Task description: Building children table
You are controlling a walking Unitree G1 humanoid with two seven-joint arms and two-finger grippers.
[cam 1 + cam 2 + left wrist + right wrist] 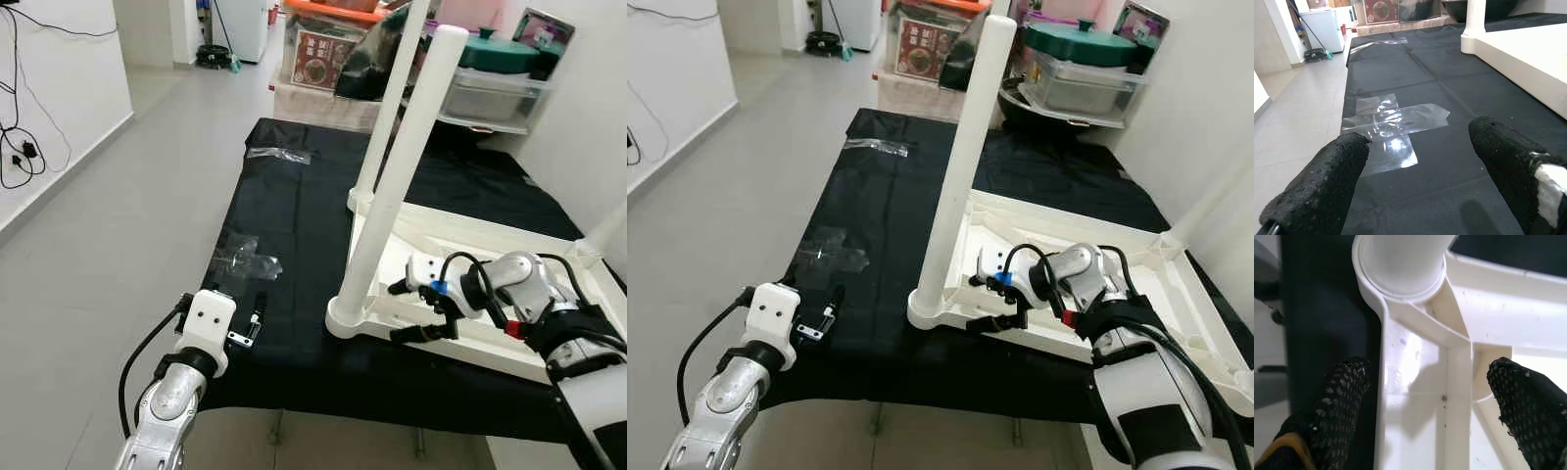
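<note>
The white plastic children's table top (470, 233) lies upside down on a black cloth (294, 206). One white leg (397, 176) stands upright in its near left corner socket (1400, 259). A second leg (390, 98) rises at the far left corner. My right gripper (400, 311) is open, with its fingers (1344, 391) straddling the ribbed underside just to the right of that near socket and nothing held. My left gripper (250, 323) hovers open and empty over the cloth near its front left edge, apart from the table top.
Patches of clear tape (1396, 122) stick to the cloth ahead of the left gripper, and another strip of tape (279, 155) lies farther back. Storage boxes (323, 54) and a green-lidded pot (500, 51) stand behind. Grey floor (127, 196) opens to the left.
</note>
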